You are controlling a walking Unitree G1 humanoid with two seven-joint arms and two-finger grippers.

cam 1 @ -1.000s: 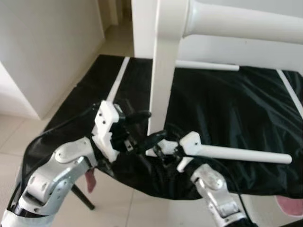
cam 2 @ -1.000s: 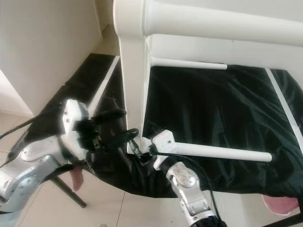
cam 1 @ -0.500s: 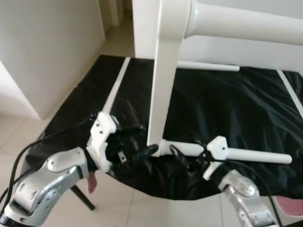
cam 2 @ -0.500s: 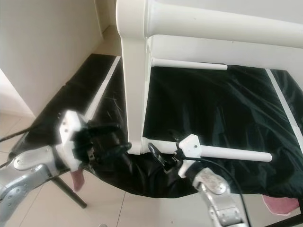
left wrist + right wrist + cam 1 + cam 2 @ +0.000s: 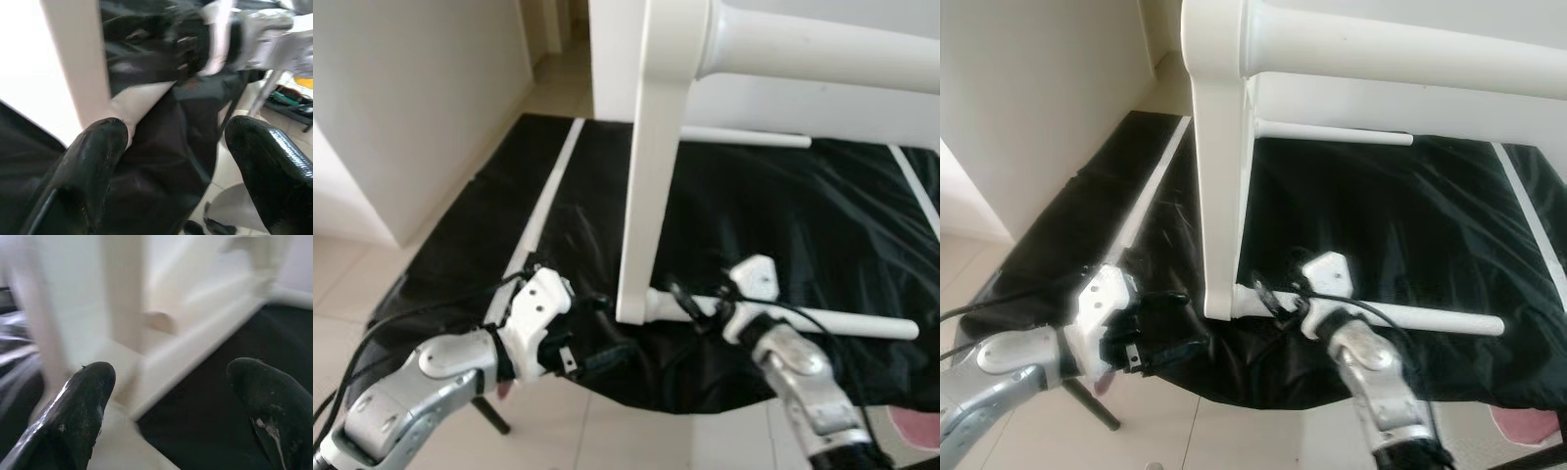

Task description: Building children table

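The white children's table frame [image 5: 651, 157] is seen in the centre and upper part of the head views, standing on a black plastic sheet [image 5: 803, 225]. Its upright leg [image 5: 1224, 196] runs down from the top rail to the sheet, where a white dowel rung [image 5: 822, 320] extends toward the right of the frame. A second rung [image 5: 1332, 131] is seen farther back, in the upper centre.

The right gripper [image 5: 690, 304] is positioned at the joint between leg and lower rung; its fingers [image 5: 83, 401] are spread wide with nothing held. The left gripper [image 5: 602, 338] is located lower left of the leg base, over the sheet's edge, its fingers [image 5: 93, 161] likewise spread wide and empty. Tiled floor [image 5: 372, 274] is visible at the left.
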